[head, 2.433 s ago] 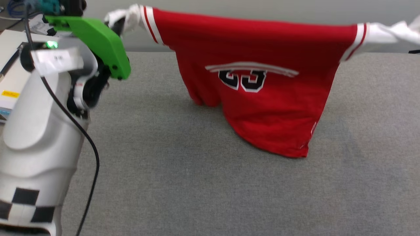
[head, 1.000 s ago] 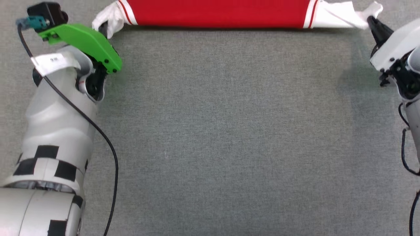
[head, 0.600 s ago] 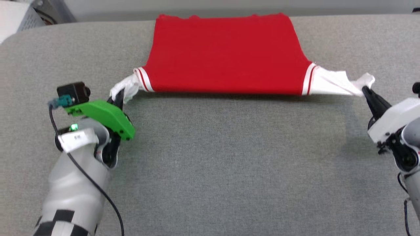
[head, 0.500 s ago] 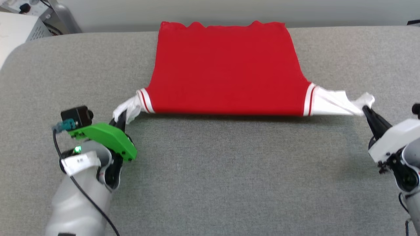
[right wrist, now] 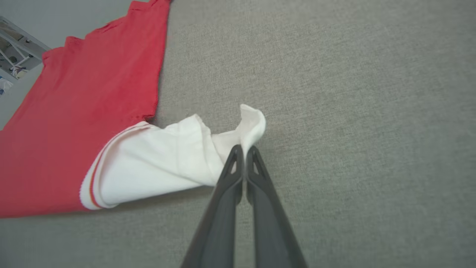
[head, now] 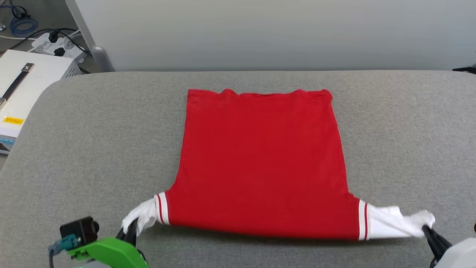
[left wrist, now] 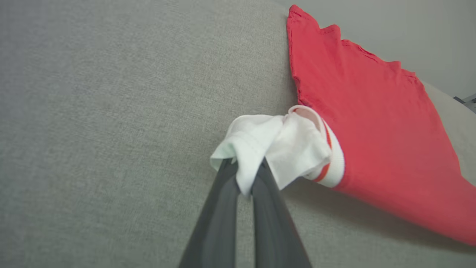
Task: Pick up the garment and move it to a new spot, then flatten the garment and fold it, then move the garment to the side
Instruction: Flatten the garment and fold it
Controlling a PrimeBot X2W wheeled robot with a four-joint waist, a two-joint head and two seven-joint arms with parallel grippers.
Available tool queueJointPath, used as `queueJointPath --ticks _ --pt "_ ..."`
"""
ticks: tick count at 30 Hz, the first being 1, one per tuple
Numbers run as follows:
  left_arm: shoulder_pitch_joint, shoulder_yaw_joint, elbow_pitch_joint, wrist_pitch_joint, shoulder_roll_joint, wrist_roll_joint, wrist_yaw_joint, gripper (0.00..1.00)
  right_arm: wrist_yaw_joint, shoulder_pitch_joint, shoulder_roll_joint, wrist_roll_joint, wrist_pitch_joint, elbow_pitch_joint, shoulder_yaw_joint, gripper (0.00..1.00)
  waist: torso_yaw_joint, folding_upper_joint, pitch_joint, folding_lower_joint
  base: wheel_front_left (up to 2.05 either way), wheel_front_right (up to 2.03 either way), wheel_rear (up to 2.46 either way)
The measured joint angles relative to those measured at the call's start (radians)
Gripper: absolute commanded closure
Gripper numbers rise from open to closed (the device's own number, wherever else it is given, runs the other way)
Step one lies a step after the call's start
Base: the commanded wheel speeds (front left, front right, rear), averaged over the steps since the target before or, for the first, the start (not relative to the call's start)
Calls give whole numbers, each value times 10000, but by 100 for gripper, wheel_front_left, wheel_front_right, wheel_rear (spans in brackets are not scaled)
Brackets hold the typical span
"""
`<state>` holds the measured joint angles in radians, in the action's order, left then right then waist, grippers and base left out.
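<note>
The garment (head: 260,160), a bright red top with white sleeves and striped trim, lies spread on the grey table (head: 93,141), its far hem flat and its near edge raised slightly. My left gripper (head: 128,232) is shut on the bunched white left sleeve (left wrist: 260,145) at the lower left of the head view. My right gripper (head: 431,234) is shut on the tip of the white right sleeve (right wrist: 167,163) at the lower right. In the left wrist view my left gripper (left wrist: 245,175) pinches cloth between its fingers; in the right wrist view my right gripper (right wrist: 243,150) does likewise.
A white box (head: 22,89) with a strap and a yellow label stands off the table's left edge, with a power strip and cables (head: 52,39) behind it. A pale wall (head: 260,33) runs along the table's far edge.
The head camera has tilted, so the picture shifted. The garment, hanging stretched between both grippers earlier, now lies laid out on the table, pulled toward me. Both grippers keep hold of the sleeves.
</note>
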<state>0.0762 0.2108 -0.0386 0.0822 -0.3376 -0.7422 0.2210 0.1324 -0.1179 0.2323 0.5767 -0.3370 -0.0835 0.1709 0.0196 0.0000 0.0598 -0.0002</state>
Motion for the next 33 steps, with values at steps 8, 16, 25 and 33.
queueJointPath --ticks 8,16,25,33 --pt "2035 268 1521 698 -29 2 1009 100 -2 -1894 -1505 -982 -1350 1152 780 100 144 0 -246 0 0 0 0" --pt "2049 748 1162 430 92 219 830 100 -10 -1977 -1712 -1149 -972 566 451 0 250 0 -218 0 0 0 0" --pt "1210 1129 1143 -46 288 688 600 100 -10 -30 -1258 -1160 1051 627 178 0 498 0 78 0 0 0 0" --pt "58 1812 1672 -405 798 1260 399 100 -12 3970 441 -924 360 -1601 -261 0 1138 0 870 1 0 0 0"
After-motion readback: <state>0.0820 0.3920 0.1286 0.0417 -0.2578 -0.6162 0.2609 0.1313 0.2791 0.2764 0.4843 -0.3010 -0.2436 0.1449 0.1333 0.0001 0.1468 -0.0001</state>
